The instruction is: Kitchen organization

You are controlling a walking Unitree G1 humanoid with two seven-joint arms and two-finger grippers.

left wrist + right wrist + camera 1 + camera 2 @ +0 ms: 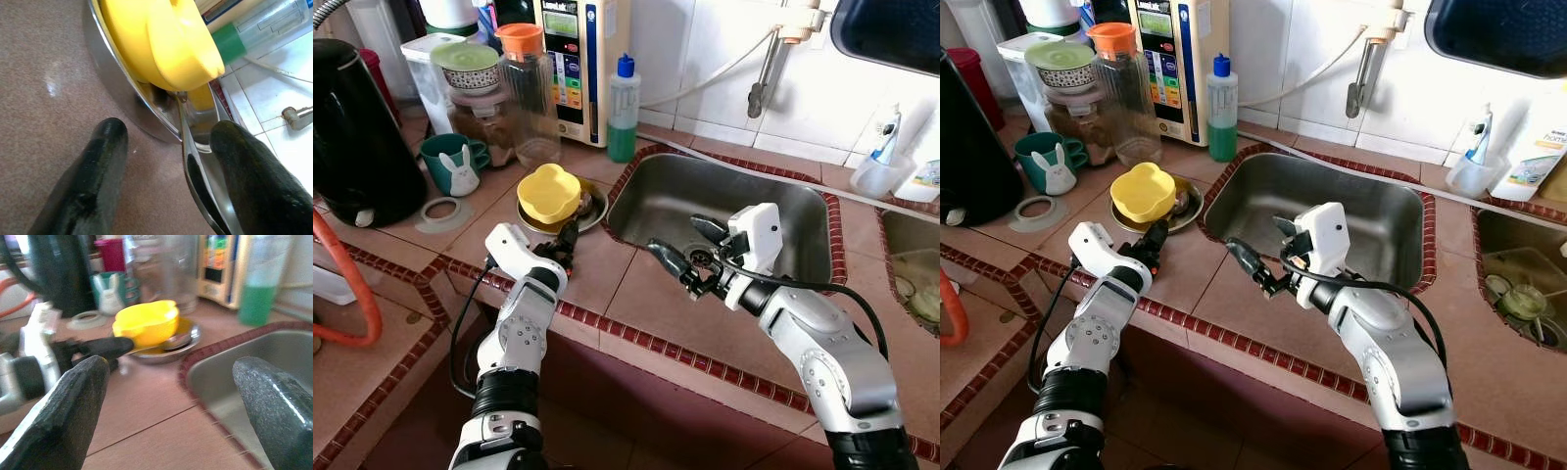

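Note:
A yellow bowl (548, 191) sits on a round steel plate (597, 211) on the tiled counter, left of the sink. A metal spoon (193, 166) lies in the plate with its handle pointing out over the near rim. My left gripper (568, 240) is low at that near rim, open, and the spoon handle runs between its fingers (102, 161), close to one of them. My right gripper (677, 237) hovers open over the counter by the sink's front left corner, pointing toward the bowl (146, 323), with nothing held.
The steel sink (754, 191) is to the right of the plate. Behind stand a green soap bottle (623, 108), a glass jar with an orange lid (524, 88), a teal mug (450, 162) and a black kettle (357, 137). An orange hose (357, 294) loops at the left.

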